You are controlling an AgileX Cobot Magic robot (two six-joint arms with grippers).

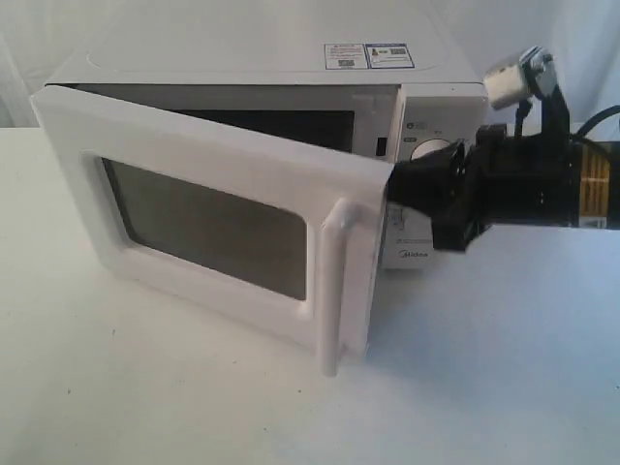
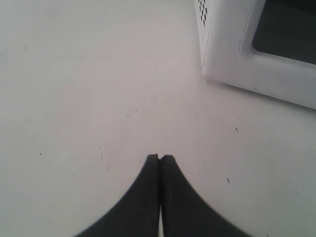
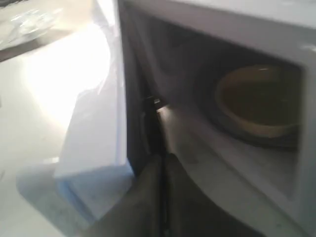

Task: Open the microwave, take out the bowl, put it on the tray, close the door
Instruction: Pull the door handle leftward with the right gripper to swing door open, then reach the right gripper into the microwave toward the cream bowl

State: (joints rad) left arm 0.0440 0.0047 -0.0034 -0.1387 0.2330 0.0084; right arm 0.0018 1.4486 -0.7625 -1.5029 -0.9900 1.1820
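your right gripper (image 3: 161, 160) is moving pinched together behind the part-open door (image 1: 194, 145); your left gripper (image 2: 159, 158) is hovering likewise; the bowl (image 3: 256, 106) is sitting in the microwave (image 1: 242, 58).

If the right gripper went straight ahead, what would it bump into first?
Probably the inside of the door: the right gripper, shut, points along the gap behind it. The bowl sits off to one side, though depth is blurry.
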